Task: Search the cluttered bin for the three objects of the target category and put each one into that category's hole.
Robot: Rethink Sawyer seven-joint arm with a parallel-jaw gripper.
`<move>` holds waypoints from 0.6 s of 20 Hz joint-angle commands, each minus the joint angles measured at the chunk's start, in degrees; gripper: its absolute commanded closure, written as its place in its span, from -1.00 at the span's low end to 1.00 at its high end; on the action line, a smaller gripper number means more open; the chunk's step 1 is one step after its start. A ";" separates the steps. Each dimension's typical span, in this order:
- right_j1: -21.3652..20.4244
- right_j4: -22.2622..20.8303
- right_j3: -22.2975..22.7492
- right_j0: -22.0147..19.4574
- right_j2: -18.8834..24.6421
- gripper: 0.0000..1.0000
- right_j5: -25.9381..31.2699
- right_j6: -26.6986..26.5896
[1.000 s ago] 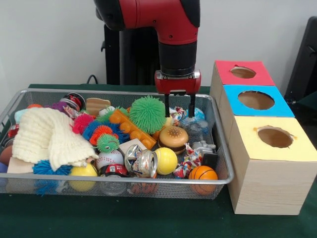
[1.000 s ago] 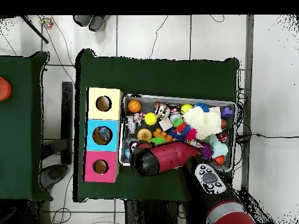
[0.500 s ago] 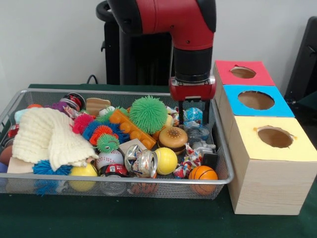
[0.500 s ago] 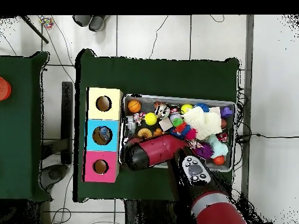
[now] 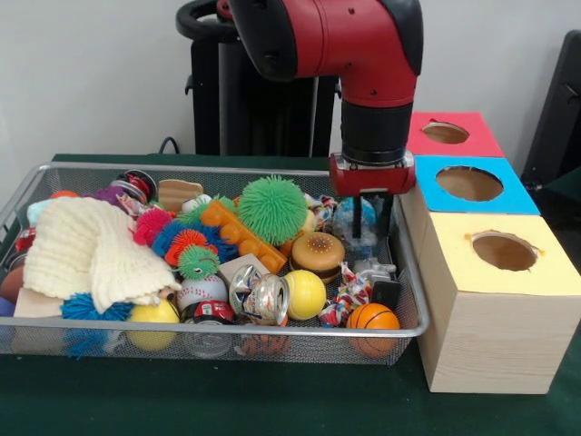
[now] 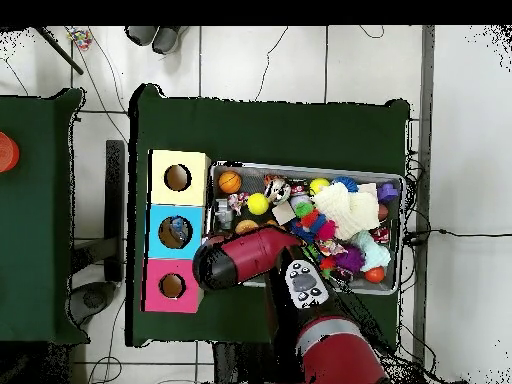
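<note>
A wire mesh bin [image 5: 227, 329] is packed with toys: a green spiky ball [image 5: 271, 209], a burger toy [image 5: 318, 252], a small basketball [image 5: 372, 317], a yellow ball [image 5: 305, 294], a shiny can [image 5: 261, 295] and a cream knitted cloth [image 5: 86, 250]. My gripper [image 5: 372, 222] hangs open at the bin's right end, close to the blue box. Its fingers reach down beside a crumpled blue and clear item [image 5: 349, 216] and hold nothing. In the overhead view the red arm [image 6: 240, 262] hides the gripper; the basketball [image 6: 230, 181] and the cloth [image 6: 348, 210] show.
Three wooden boxes with round holes stand in a row right of the bin: red top [image 5: 445, 133], blue top [image 5: 469, 184], yellow top [image 5: 504, 252]. Overhead they are the yellow box [image 6: 178, 177], blue box [image 6: 175, 232] and red box [image 6: 172, 286]. A rope toy [image 5: 348, 292] lies near the basketball.
The arm has swung steadily to the right in the front view, from beside the green spiky ball to the bin's right end. The gripper stayed open and empty; the toys have not moved.
</note>
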 commanded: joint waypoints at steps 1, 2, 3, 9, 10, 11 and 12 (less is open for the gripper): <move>2.80 -1.96 -5.63 2.26 -1.98 1.00 -1.10 3.33; 2.78 -1.67 -5.56 2.32 -2.21 1.00 -1.50 3.74; 2.74 -1.17 -5.30 1.81 -1.78 1.00 -1.88 3.83; 2.63 -0.62 -4.53 -0.15 -0.13 1.00 -0.97 1.95; 2.61 -0.70 -4.36 -0.50 0.08 1.00 -0.97 1.66; 2.54 -0.74 -4.33 -0.81 0.36 1.00 -0.84 1.32; 2.57 -0.95 -4.16 -1.20 0.52 1.00 -1.05 1.04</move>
